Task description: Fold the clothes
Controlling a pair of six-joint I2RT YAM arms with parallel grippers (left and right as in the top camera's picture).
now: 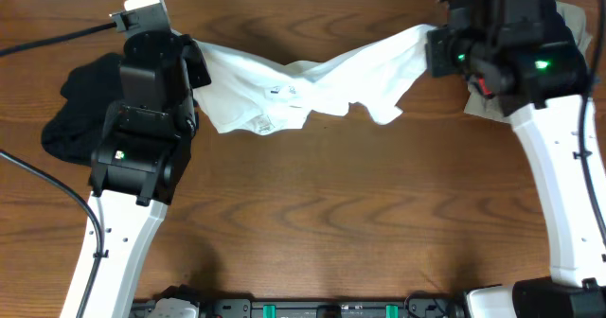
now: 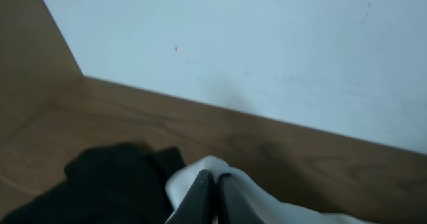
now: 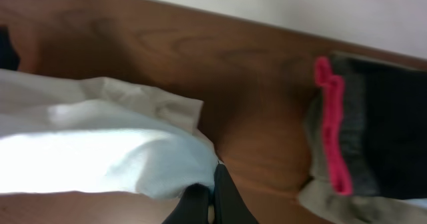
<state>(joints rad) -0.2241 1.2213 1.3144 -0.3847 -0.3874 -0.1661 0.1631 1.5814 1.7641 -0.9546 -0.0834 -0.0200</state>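
Right now you are holding the white T-shirt [image 1: 303,96] by its two ends, and it is sagging in a crumpled band between them. Its middle seems to be hanging above the desk [image 1: 331,223].

Your left fingers [image 2: 200,196] are pressing tight together on the shirt's left end, with white cloth bunching around their tips. Your right fingers [image 3: 227,197] are pinching narrow on a fold at the shirt's right end, and the cloth is spreading away from them in the wrist view. Gripping opposite ends like this is probably meant to pull the shirt out wide so it can be laid flat before any fold, so I judge you are only beginning the task.

The black garment [image 1: 80,110] is lying in a heap just past the shirt's left end, partly under your left arm, and nothing is gripping it. It looks to be waiting its turn. A grey garment with pink trim [image 3: 373,131] is sitting just past the shirt's right end, apart from the shirt, on top of a khaki piece [image 3: 347,207].

The shirt's middle is twisting and wrinkling, so you are likely needing more spread between the ends. Watch that the cloth near its left end is not dragging the black heap along.
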